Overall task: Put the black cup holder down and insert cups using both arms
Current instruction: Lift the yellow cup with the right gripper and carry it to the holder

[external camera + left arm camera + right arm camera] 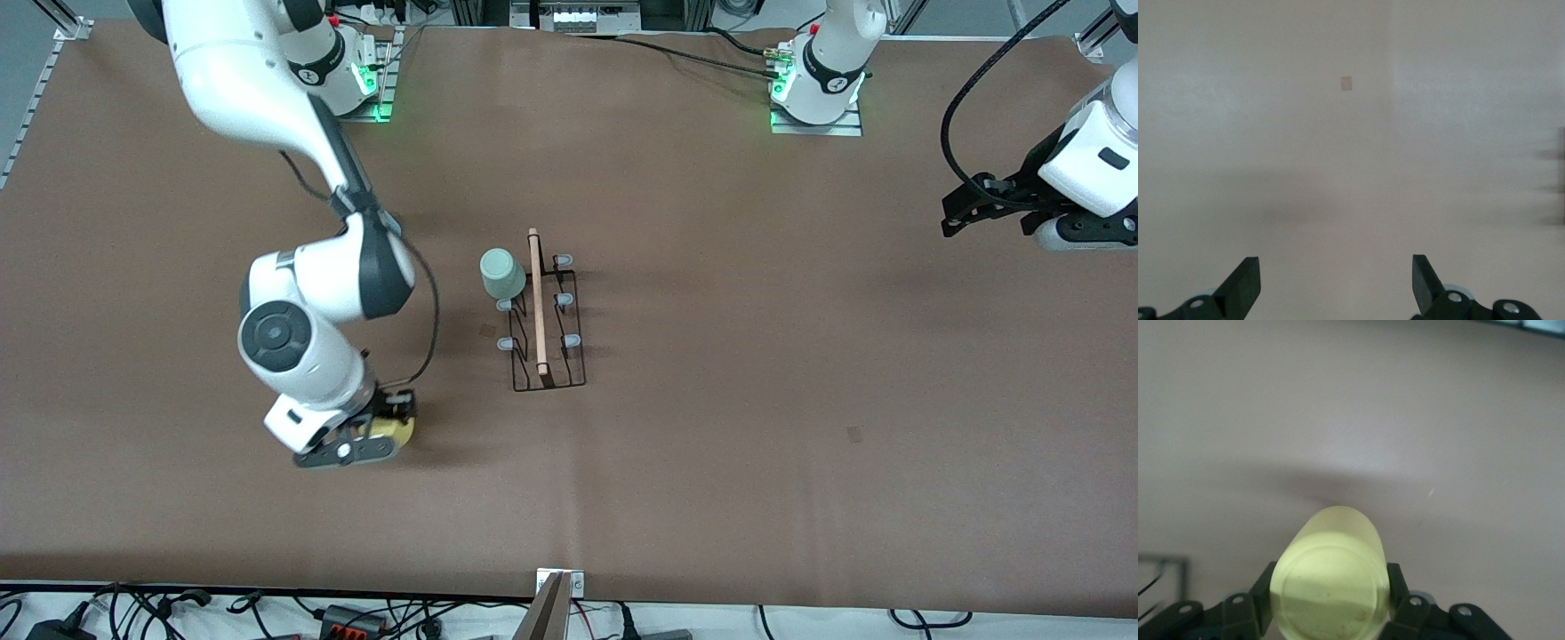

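The black cup holder (582,356) stands mid-table with its wooden rod handle (537,302) on top. A pale green cup (502,273) sits upside down on one of its pegs, on the side toward the right arm's end. My right gripper (384,437) is low over the table, to the left of the holder in the front view, shut on the yellow cup (396,431). In the right wrist view the yellow cup (1331,580) lies sideways between the fingers (1401,590), its base toward the camera. My left gripper (965,209) waits open and empty at the left arm's end, with only bare table below it (1336,267).
A corner of the holder's wire base (1165,561) shows in the right wrist view. Small dark marks (854,434) dot the brown table. A metal stand (551,604) and cables lie at the front edge. The arm bases (818,98) stand along the farthest edge.
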`<state>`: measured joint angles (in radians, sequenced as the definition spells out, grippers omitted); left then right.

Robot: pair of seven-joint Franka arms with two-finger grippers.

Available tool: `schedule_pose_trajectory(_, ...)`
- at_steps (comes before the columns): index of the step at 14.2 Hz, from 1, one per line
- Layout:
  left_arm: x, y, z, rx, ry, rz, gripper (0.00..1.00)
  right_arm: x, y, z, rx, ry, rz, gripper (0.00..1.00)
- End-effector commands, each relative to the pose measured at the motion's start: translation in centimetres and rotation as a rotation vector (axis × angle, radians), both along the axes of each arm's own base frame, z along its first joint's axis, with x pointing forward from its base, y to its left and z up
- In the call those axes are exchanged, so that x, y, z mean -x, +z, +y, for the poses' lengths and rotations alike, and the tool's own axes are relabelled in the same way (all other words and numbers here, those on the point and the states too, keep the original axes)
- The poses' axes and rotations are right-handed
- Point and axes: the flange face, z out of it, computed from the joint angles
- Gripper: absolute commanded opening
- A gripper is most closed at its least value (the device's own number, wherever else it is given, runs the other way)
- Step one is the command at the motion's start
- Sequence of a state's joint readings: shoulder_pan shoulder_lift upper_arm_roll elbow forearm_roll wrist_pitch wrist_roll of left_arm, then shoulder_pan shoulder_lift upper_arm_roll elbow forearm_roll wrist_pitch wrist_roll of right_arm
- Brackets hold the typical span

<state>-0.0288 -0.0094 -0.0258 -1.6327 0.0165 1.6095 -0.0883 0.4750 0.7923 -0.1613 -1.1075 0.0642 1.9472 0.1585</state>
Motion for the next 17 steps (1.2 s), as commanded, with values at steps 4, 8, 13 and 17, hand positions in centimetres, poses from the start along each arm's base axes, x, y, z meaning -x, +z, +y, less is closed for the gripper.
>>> schedule_pose_trajectory(4, 0.2, 0.5, 0.0, 0.026, -0.017, -0.009, 1.00, 5.3, 5.0, 7.3, -0.117, -0.041, 0.130, 0.11)
schedule_pose_trajectory(8, 0.2, 0.5, 0.0, 0.026, -0.017, -0.011, 1.00, 7.7, 4.1, 11.9, -0.108, -0.080, 0.136, 0.11)
schedule_pose_trajectory(13, 0.2, 0.5, 0.0, 0.026, -0.017, -0.009, 1.00, 7.3, 2.1, 12.8, -0.118, -0.091, 0.108, 0.11)
schedule_pose_trajectory(17, 0.2, 0.5, 0.0, 0.026, -0.017, -0.009, 1.00, 7.4, 1.5, 13.9, -0.133, -0.124, 0.081, 0.11)
